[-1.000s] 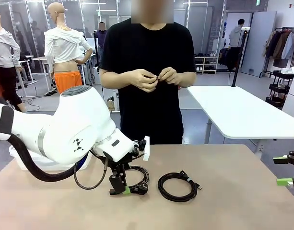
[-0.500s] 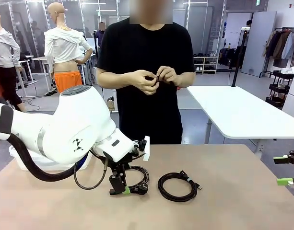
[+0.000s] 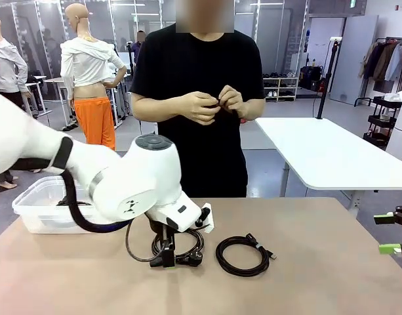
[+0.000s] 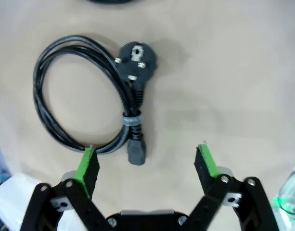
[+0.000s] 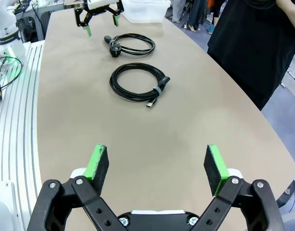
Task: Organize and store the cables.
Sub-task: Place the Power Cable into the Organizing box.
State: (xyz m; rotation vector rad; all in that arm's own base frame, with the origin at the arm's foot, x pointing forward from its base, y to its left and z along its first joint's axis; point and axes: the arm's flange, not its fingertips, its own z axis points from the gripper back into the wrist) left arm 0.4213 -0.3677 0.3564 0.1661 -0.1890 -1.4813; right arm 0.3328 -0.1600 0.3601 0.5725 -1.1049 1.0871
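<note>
Left tool (image 4: 146,149) spread wide over coiled cable (image 4: 132,118), empty, right tool (image 5: 156,148) spread, empty

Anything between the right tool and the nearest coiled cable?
Nothing: in the right wrist view, bare tabletop runs from the open right tool to the coiled cable.

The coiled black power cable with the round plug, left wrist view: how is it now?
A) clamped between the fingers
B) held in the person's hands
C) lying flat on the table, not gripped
C: the coiled black power cable lies flat on the beige table, and the left gripper has its fingers wide apart, holding nothing.
</note>
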